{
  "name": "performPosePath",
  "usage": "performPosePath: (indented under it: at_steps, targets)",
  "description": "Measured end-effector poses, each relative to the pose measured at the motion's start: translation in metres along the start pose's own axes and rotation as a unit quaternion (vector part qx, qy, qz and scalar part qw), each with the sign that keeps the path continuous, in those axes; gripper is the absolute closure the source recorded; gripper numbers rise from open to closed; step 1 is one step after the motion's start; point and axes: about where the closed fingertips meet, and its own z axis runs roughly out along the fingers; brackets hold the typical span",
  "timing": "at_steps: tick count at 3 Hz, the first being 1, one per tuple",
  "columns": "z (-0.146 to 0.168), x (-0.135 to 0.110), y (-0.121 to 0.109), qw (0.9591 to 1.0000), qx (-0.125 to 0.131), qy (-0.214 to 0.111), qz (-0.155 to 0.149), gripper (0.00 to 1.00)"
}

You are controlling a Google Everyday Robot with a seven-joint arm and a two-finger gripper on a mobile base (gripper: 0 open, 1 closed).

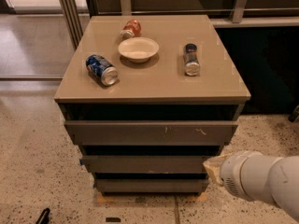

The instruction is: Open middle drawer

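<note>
The middle drawer [145, 164] is the plain grey-brown front between a larger scratched front [149, 132] above and a narrower front [149, 185] below. It sits flush with the cabinet, with a dark gap above it. My gripper [212, 170] shows only as a tan tip at the end of the white arm [261, 181]. It is at the right end of the middle drawer's front, level with its lower edge. I cannot tell whether it touches the front.
On the cabinet top [159, 85] lie a blue can [102, 70], a red can [131, 29], a dark can [191, 59] and a white bowl [138, 49]. A metal-framed partition [70, 13] stands at the back left. Speckled floor surrounds the cabinet.
</note>
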Motion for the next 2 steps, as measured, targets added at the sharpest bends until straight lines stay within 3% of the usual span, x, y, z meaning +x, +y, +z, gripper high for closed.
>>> performPosePath:
  at_steps: [2]
  targets:
    - [0.0049,0.0074,0.0001,0.9998,0.008,-0.006,0.019,1.00]
